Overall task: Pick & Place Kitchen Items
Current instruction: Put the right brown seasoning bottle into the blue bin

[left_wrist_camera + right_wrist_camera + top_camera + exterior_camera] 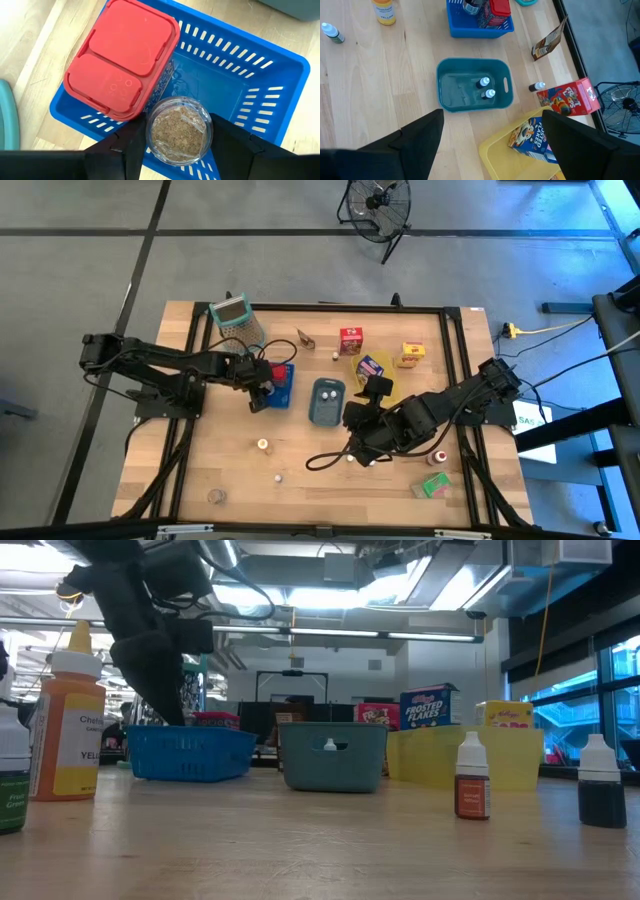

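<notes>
- My left gripper (177, 145) is half closed and pinches a small clear jar (178, 131) filled with brown grains; one finger (132, 150) presses on each side of the jar.
- I hold this jar just above the blue tray (260, 85), right beside a container with a red lid (124, 55) that stands inside the same tray.
- My left arm reaches from the left side of the table (230, 480) toward its middle, with the wrist bent down over the blue tray (283, 385).
- My right gripper (492, 145) is spread wide and holds nothing; its fingers (420, 137) touch nothing.
- It hangs to the right of the grey-blue tray (475, 107), where two small white-capped bottles (486, 87) lie.
- My right arm comes from the right side of the table and is folded low near the middle.
- A blue cereal carton (532, 137) lies in the yellow tray (495, 150); a red carton (567, 100) stands next to it.
- A green carton (432, 485) and a red-capped bottle (439, 457) are near the front right corner.
</notes>
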Available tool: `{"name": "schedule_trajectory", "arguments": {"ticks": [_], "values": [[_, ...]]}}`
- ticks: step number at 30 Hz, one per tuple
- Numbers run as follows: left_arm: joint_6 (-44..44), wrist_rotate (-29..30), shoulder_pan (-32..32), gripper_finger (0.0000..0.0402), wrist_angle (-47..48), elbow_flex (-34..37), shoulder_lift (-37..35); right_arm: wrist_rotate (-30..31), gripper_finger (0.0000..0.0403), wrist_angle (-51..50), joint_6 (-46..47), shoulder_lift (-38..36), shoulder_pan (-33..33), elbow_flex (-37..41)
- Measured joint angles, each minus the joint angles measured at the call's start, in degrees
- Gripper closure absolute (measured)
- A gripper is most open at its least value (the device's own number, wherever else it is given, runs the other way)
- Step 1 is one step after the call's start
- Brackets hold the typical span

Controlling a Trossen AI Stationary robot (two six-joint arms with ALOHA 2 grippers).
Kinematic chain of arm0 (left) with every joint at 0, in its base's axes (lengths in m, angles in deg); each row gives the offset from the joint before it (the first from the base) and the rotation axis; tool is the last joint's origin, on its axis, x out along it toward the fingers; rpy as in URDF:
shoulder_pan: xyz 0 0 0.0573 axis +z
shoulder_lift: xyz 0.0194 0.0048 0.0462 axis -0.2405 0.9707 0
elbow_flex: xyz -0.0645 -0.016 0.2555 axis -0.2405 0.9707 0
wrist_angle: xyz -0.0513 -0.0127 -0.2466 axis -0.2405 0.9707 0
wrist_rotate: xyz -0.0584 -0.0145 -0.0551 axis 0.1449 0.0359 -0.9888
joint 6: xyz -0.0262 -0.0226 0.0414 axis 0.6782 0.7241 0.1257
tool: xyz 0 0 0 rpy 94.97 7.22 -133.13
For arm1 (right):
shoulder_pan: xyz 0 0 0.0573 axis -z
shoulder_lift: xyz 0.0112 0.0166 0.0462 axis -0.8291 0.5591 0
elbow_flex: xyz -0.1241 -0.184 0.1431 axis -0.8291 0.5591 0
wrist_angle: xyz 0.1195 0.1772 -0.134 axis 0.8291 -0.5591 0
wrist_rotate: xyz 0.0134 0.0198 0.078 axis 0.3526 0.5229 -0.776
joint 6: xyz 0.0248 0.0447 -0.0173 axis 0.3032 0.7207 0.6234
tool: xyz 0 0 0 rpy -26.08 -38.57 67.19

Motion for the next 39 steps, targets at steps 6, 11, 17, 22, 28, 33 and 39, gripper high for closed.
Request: {"name": "schedule_trajectory", "arguments": {"ticks": [6,11,17,22,28,33,39], "values": [[0.98,0.34,-0.02,0.0217,-0.3,-0.07,2.47,0.0,0.0063,0.62,-0.4,0.0,0.0,2.16],[0.94,1.38,-0.02,0.0217,-0.37,-0.07,4.09,0.01,0.0063,0.93,-1.25,0.0,0.13,4.08],[1.39,1.29,-0.02,0.0217,-0.71,-0.07,4.07,0.09,0.0063,2.76,-2.21,0.0,0.11,4.11],[2.31,1.31,-0.02,0.0217,-1.33,-0.07,4.07,0.07,0.0063,3.04,-2.58,0.0,0.12,4.13],[2.47,0.66,-0.02,0.0215,-1.4,-0.07,4.07,0.07,0.0063,3.04,-2.6,0.0,0.11,4.13],[2.93,-0.37,-0.02,0.0198,-1.4,-0.07,4.07,0.07,0.0063,3.04,-2.62,0.0,0.11,4.13],[4.46,-0.39,-0.02,0.017,-1.44,-0.07,4.02,0.07,0.0063,3.04,-2.64,0.0,0.11,4.13]]}}
